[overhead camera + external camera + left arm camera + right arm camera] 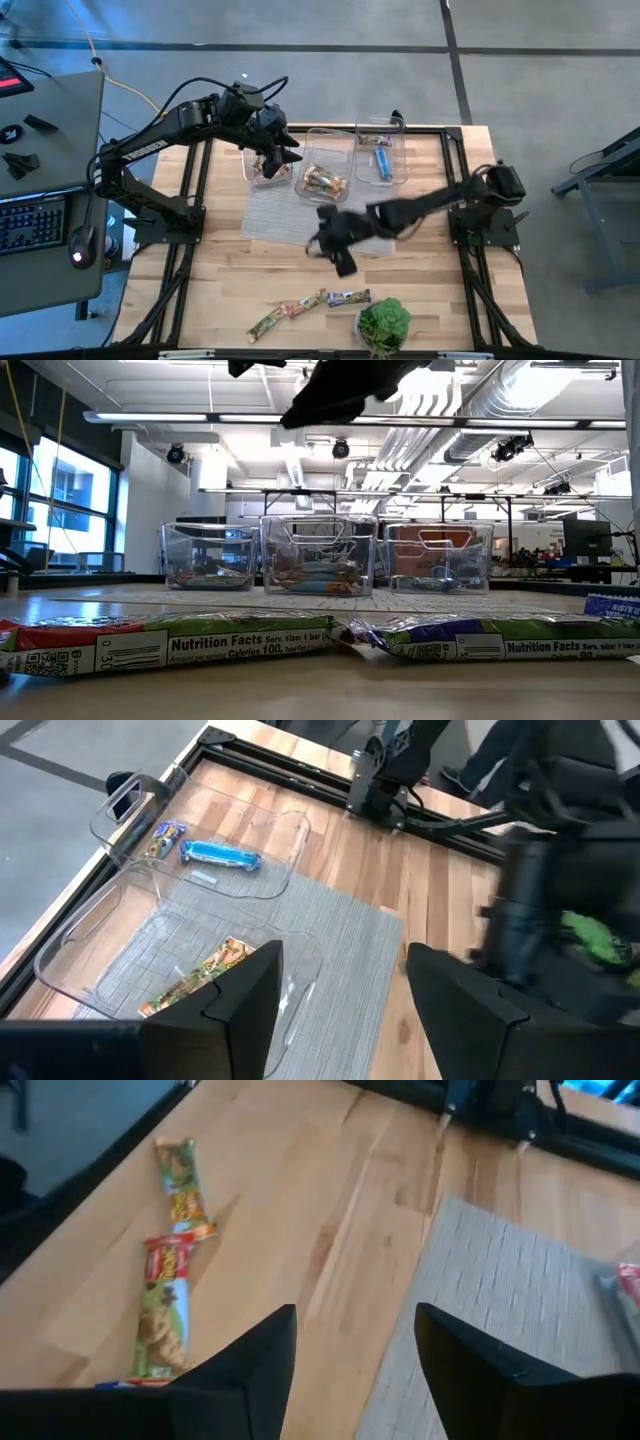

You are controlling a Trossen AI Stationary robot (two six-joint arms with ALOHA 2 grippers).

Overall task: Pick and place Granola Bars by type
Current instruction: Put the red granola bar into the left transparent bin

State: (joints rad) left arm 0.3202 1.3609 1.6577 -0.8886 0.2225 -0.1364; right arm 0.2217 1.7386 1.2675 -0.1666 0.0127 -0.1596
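Three granola bars lie flat near the table's near edge: a green-gold one [268,321], a red-and-green one [305,303] and a blue-purple one [348,297]. The right wrist view shows the first two [178,1180] [165,1305]. Three clear bins stand at the far side, holding red-pink bars [268,168], green-gold bars [325,181] and a blue bar [381,160]. My left gripper [285,150] [340,990] hovers open and empty over the left and middle bins. My right gripper [335,245] [355,1360] hangs open and empty above the grey mat's near edge.
A grey mat [285,215] lies under the bins. A green potted plant [383,322] stands at the near edge beside the blue-purple bar. Black frame rails [190,200] run along the table's sides. A desk with a keyboard [30,225] stands to the left of the table.
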